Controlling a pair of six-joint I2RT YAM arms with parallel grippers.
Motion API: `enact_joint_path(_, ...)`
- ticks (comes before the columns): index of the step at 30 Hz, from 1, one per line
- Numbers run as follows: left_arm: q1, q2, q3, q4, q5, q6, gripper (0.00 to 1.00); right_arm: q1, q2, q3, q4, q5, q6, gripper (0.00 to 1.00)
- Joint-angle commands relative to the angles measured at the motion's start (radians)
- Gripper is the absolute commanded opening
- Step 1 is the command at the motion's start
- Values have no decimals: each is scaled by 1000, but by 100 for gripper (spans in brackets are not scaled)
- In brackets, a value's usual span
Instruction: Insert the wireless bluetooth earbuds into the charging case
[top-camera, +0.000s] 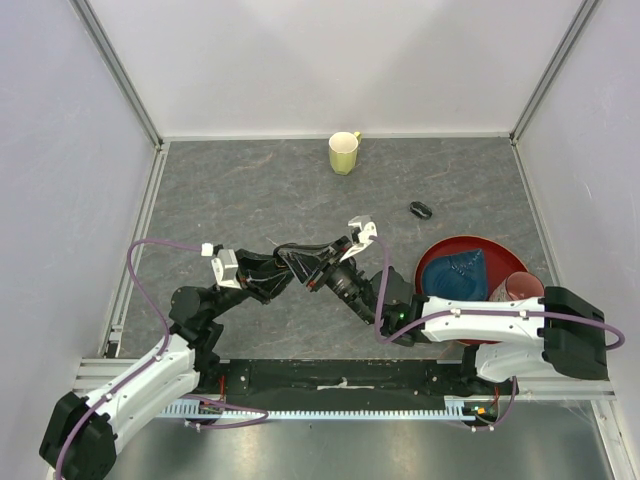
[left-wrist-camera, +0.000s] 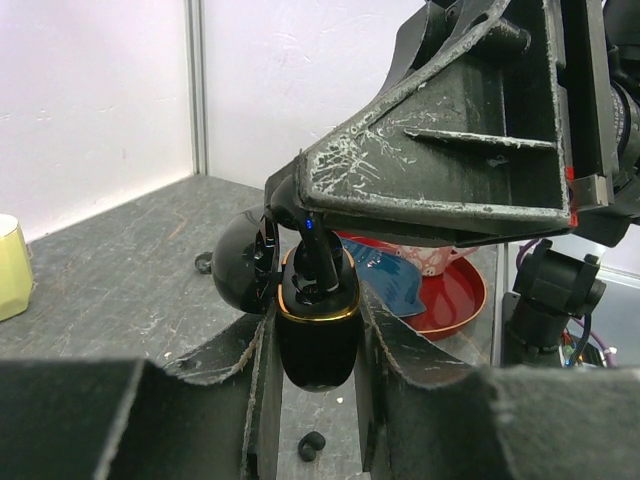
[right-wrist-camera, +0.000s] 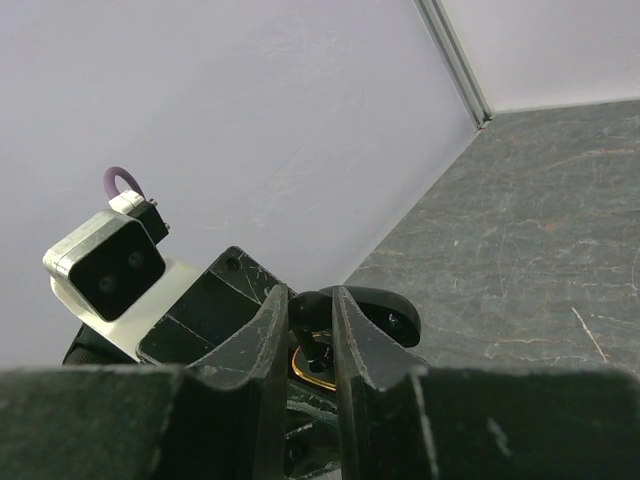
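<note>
My left gripper (left-wrist-camera: 316, 335) is shut on the charging case (left-wrist-camera: 318, 350), a glossy black pod with a gold rim held above the table. Its lid (left-wrist-camera: 238, 266) hangs open to the left. My right gripper (right-wrist-camera: 312, 312) reaches in from the right, shut on a black earbud (right-wrist-camera: 314, 300). The earbud's lower end (left-wrist-camera: 318, 265) sits inside the case's open mouth. The two grippers meet over the middle of the table (top-camera: 316, 263). Below them, another earbud (left-wrist-camera: 311, 446) lies on the table. A small black curled piece (top-camera: 421, 209) lies further back on the right.
A yellow-green mug (top-camera: 344, 152) stands at the back centre. A red plate (top-camera: 440, 250) at the right holds a blue object (top-camera: 455, 275) and a pink cup (top-camera: 515, 287). White walls with metal rails enclose the grey table.
</note>
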Motion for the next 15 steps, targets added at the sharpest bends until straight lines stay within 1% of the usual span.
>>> enact_joint_path(1,-1,4,45,63,-11,41,2,9,22,34,54,13,5,0)
enact_joint_path(15,-3,1,55,93,-48,33,2,30,45,18,24,37,-42,0)
